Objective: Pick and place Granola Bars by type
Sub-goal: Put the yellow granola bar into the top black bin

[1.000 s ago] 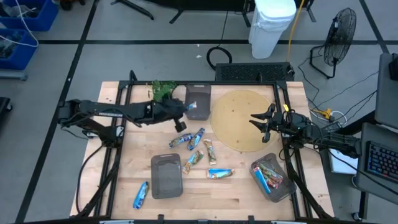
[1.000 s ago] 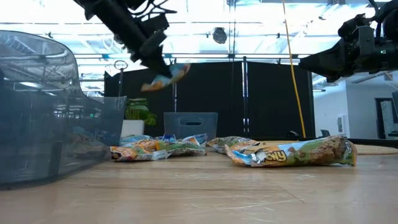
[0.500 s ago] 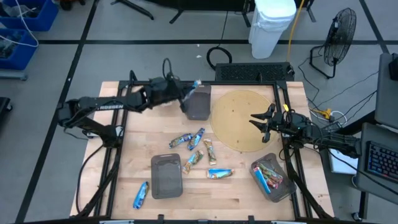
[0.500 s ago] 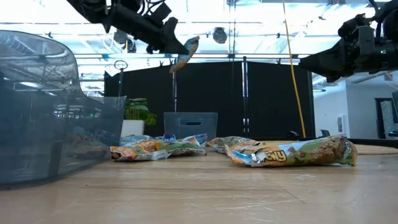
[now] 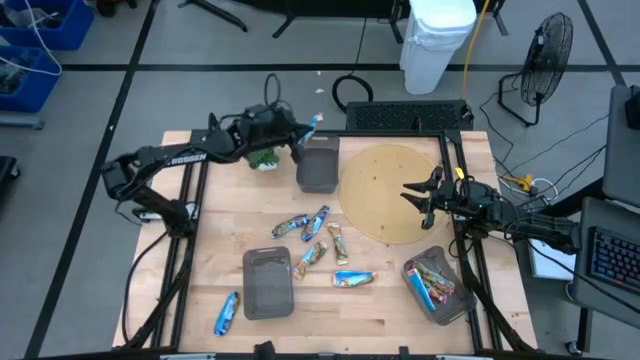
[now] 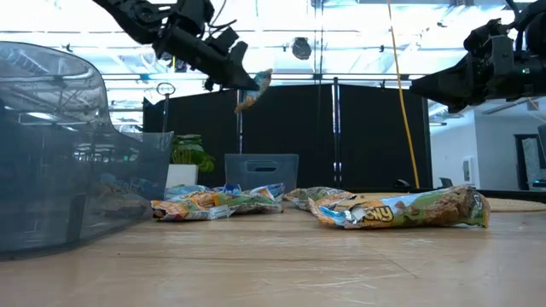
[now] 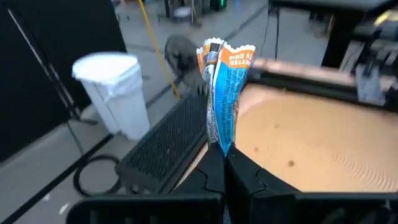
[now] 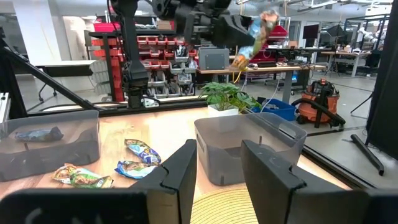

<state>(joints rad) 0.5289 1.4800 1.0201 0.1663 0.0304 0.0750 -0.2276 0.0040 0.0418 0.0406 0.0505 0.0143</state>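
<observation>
Wooden planks make up the table (image 5: 390,310), the largest thing in view, with a round tan disc (image 5: 385,190) lying on its far right part. Both dark arms reach in from the sides: the left gripper (image 5: 300,135) hangs high over the far edge, clamped tight on a blue granola bar (image 5: 313,127) that stands up from its closed fingertips, just above the far grey bin (image 5: 318,165). The right gripper (image 5: 415,195) waits over the right side of the disc, its fingers (image 8: 180,171) parted with nothing between them. Two more grey bins sit nearer: one (image 5: 267,283) at near centre, and one (image 5: 437,287) at near right holding several wrapped bars. Between the bins a loose cluster of bars (image 5: 318,240) lies on the wood in blue and tan-gold wrappers, and a single blue bar (image 5: 227,313) lies apart at the near left. A small green plant (image 5: 262,155) sits on the table's far edge, just left of the far bin.
</observation>
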